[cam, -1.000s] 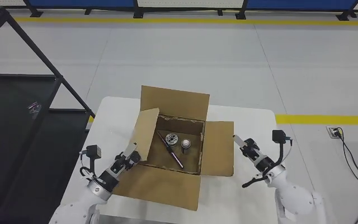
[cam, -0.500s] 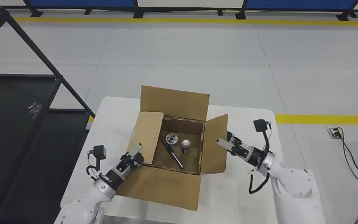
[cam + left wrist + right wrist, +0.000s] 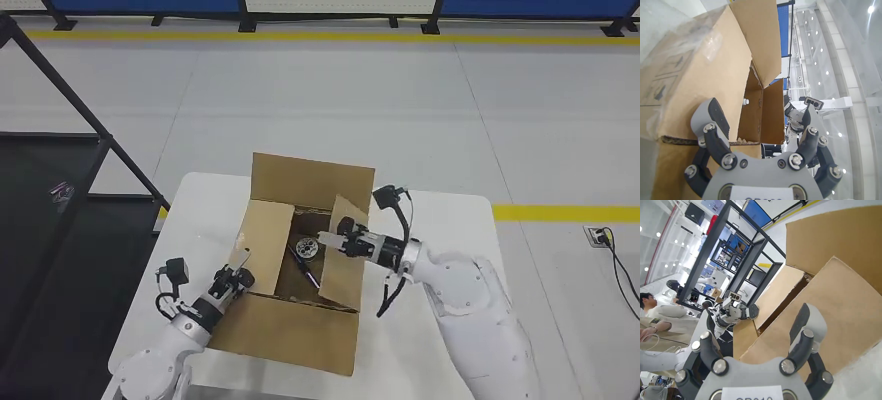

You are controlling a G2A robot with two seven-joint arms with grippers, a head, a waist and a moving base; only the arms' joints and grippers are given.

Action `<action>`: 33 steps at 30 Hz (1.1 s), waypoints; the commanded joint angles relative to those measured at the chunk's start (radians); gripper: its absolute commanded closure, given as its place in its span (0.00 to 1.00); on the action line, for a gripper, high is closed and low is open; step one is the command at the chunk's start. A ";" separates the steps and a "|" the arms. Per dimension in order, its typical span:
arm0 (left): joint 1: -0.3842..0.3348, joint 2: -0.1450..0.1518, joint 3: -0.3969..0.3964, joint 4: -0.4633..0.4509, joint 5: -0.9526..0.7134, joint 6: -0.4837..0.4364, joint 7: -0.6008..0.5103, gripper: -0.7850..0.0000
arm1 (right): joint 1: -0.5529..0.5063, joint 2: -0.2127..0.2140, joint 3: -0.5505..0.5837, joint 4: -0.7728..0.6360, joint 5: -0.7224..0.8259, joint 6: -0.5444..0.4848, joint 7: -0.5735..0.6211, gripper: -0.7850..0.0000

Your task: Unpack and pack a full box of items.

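An open cardboard box (image 3: 310, 185) stands mid-table, its back flap upright and its front flap (image 3: 290, 340) lying outward. Inside lie a round metal part (image 3: 306, 249) and a dark rod (image 3: 310, 276). A white bottle cap (image 3: 745, 101) shows inside. My right gripper (image 3: 333, 241) is open above the box's right side, one finger against the outer face of the raised right flap (image 3: 829, 306). My left gripper (image 3: 238, 279) is open at the left flap (image 3: 262, 235), which is folded inward over the box opening, one finger (image 3: 715, 115) on the flap's outer side.
The white table (image 3: 440, 210) has bare surface right of the box and behind it. A black metal rack (image 3: 90, 150) stands off the table's left edge. The front flap covers the near middle of the table.
My right arm swung left from the table's right side and pushed the right flap inward to lean over the box. The left gripper shifted slightly, and the left flap is folded further inward over the box.
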 commanded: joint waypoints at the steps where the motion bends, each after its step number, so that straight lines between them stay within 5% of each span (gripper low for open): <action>1: -0.007 -0.002 0.006 0.004 -0.006 0.023 0.021 0.00 | 0.020 -0.003 -0.036 0.035 -0.044 -0.006 -0.031 0.00; 11: -0.036 -0.009 0.028 0.028 -0.003 0.068 0.066 0.00 | 0.086 -0.018 -0.175 0.130 -0.243 0.132 -0.135 0.00; 23: -0.027 -0.012 0.013 0.023 -0.045 0.028 0.061 0.00 | 0.111 -0.020 -0.196 0.174 -0.229 0.156 -0.150 0.00; 33: 0.119 0.011 -0.229 -0.094 -0.192 -0.035 -0.101 0.00 | 0.056 -0.009 -0.161 0.079 -0.236 0.108 -0.257 0.00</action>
